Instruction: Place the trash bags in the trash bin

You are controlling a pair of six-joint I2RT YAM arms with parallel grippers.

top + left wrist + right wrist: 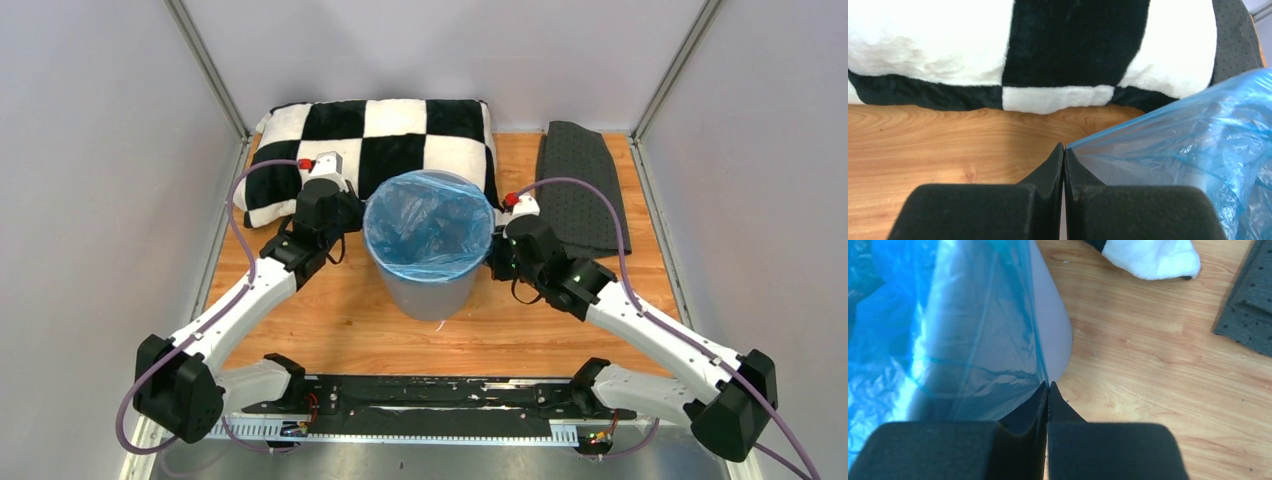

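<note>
Left tool (1064, 150), right tool (1048, 387) clamped on trash bag (428, 220) edges, lining trash bin (430, 292)

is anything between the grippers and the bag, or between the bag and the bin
Nothing visible: the left gripper and the right gripper are each shut on the edge of the trash bag, and it already lines the trash bin.

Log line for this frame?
trash bag inside trash bin, over rim | left pincer shut on bag edge | right pincer shut on bag edge
</note>
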